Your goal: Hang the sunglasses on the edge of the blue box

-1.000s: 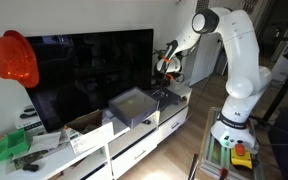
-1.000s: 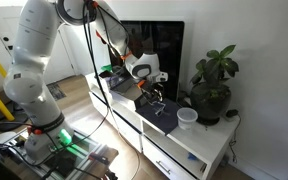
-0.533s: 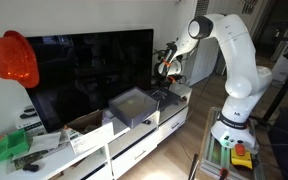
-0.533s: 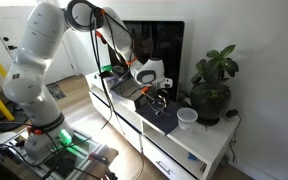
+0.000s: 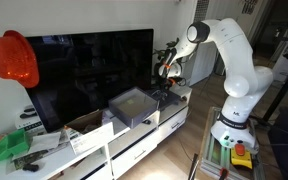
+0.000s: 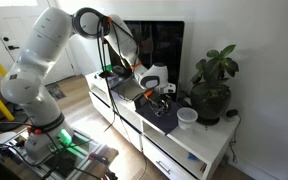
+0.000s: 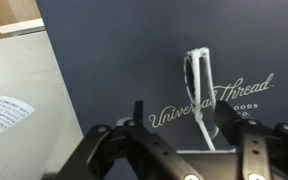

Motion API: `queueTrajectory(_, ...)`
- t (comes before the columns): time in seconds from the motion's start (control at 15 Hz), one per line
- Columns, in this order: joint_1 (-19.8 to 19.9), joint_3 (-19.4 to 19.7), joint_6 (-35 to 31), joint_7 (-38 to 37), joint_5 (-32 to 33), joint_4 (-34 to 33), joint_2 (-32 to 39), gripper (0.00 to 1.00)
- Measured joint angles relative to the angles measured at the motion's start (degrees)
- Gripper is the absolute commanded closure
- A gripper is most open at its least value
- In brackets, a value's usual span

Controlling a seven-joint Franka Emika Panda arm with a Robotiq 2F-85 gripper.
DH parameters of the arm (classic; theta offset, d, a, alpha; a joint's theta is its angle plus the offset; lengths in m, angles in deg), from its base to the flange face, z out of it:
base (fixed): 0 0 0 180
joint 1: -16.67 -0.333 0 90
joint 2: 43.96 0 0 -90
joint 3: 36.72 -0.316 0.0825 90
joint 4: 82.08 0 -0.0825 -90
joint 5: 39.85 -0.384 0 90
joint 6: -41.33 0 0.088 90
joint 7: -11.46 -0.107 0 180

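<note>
In the wrist view the sunglasses [image 7: 198, 82] are a thin white, folded shape. They lie on a dark navy surface [image 7: 114, 50] printed with "Universal Thread". My gripper [image 7: 182, 118] is open and hovers just above them, one finger on each side, touching nothing. The blue box [image 5: 134, 103] is a low grey-blue square with a paler rim. It stands on the white TV cabinet beside the navy surface and also shows behind the gripper [image 6: 156, 96] in an exterior view [image 6: 125, 90]. The sunglasses are small but can be made out in an exterior view.
A large TV [image 5: 89, 70] stands behind the box. A potted plant [image 6: 213, 83] and a white cup [image 6: 187, 117] sit past the navy surface [image 6: 164, 116]. A cardboard tray [image 5: 84, 125], green items [image 5: 12, 147] and a red-orange hat [image 5: 14, 58] are at the cabinet's other end.
The gripper has moved a little lower and toward the plant, closer over the navy surface. The box and the other things have not moved.
</note>
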Motion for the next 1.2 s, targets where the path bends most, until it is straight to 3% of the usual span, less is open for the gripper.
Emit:
queueTrajectory(0.2, 1.0, -1.5, 0.5, 0.5, 0.0, -1.0, 0.8, 0.45)
queueTrajectory(0.53, 2.4, -3.9, 1.1, 1.6, 0.0, -1.3, 0.9, 0.87)
queueTrajectory(0.67, 2.8, -4.5, 1.3, 1.8, 0.0, -1.3, 0.9, 0.99)
queueTrajectory(1.2, 2.9, -4.8, 2.4, 3.9, 0.0, -0.8, -0.2, 0.97)
